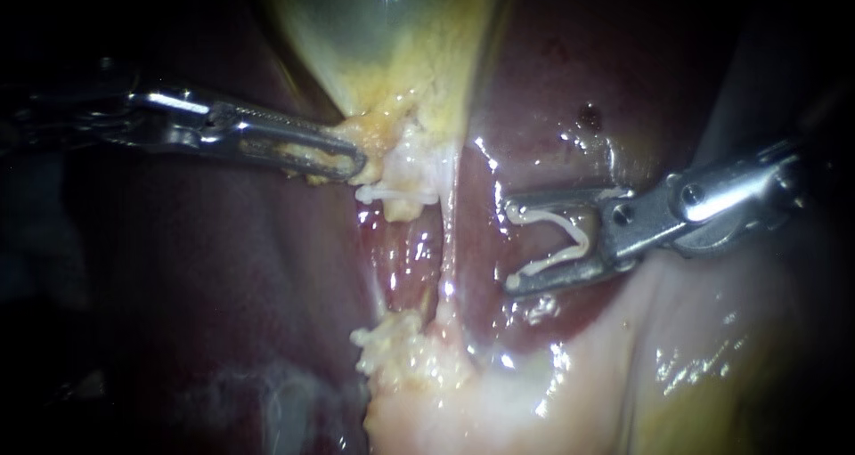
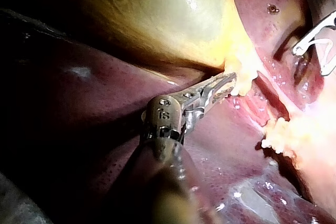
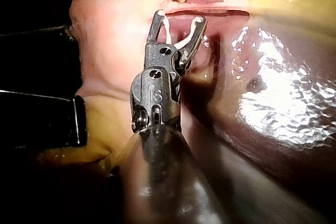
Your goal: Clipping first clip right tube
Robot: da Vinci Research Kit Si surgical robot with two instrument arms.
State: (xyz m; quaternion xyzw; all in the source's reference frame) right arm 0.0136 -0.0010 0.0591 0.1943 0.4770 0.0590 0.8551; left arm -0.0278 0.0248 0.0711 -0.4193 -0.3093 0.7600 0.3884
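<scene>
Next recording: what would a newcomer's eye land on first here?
First, the white clip, held spread in the end effector of the right instrument. It sits just right of the pale tube and is not yet around it. Next, the yellow-green gallbladder at top centre, with its narrow lower end gripped by the left instrument.

The yellow-green gallbladder (image 1: pixel 383 28) lies on the dark red liver (image 1: pixel 552 90) and narrows to ragged yellow fat (image 1: pixel 401 130). A dark spot (image 1: pixel 588 115) marks the liver nearby. A crumbly lump (image 1: pixel 392 348) sits at the edge of wet pale tissue (image 1: pixel 695 348).
</scene>
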